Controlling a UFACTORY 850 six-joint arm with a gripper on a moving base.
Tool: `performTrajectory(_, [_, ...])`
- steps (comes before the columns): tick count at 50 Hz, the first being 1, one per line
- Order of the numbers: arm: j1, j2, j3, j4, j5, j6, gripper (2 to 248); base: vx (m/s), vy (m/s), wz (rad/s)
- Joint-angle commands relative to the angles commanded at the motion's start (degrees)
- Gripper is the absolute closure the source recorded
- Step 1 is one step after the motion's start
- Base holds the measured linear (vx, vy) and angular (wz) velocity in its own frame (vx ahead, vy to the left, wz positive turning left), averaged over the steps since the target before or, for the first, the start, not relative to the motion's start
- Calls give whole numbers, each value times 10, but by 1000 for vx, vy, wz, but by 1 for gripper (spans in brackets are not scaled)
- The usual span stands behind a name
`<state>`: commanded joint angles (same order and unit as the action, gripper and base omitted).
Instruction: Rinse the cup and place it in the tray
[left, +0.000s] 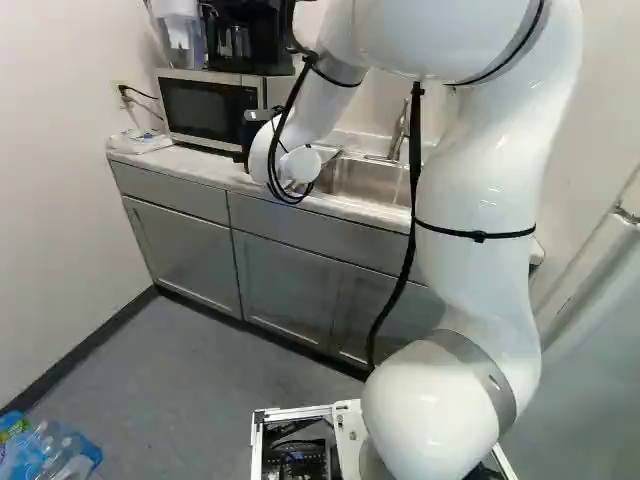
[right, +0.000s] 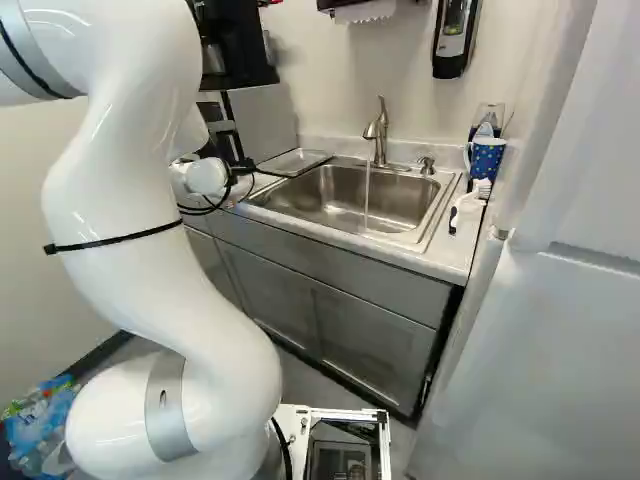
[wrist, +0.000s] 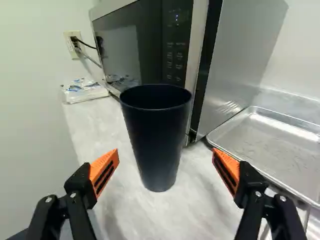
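The gripper (left: 256, 128) shows as a dark shape beyond the white wrist in the left base view, fingertips hidden. In the wrist view the gripper (wrist: 166, 167) is open, orange pads wide apart. A dark, tapered cup (wrist: 157, 137) stands upright on the counter just ahead, centred between the fingers' lines, with no visible grip on it. The shallow metal tray (wrist: 280, 142) lies beside the microwave; in the right base view this tray (right: 295, 162) rests at the sink's left rim. Water (right: 367, 195) runs from the faucet (right: 379, 135) into the sink (right: 330, 200).
A microwave (wrist: 150, 50) stands close behind the cup. A wrapped packet (wrist: 85, 91) lies near the wall. Right of the sink are a blue patterned mug (right: 487, 157) and a brush (right: 470, 200). A tall white door (right: 545, 350) flanks the counter's right end. Bottles (left: 50, 452) lie on the floor.
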<state>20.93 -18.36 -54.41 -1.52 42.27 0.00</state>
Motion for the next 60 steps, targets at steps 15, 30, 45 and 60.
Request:
performTrajectory(15, [-6, -19, -23, 0, 9, 0, 3, 0, 0, 0])
performTrajectory(30, [-9, -34, -41, 0, 17, 0, 3, 0, 0, 0])
performTrajectory(45, [-9, -35, -41, 0, 17, 0, 3, 0, 0, 0])
performTrajectory(60, [-7, -42, -51, 0, 17, 0, 3, 0, 0, 0])
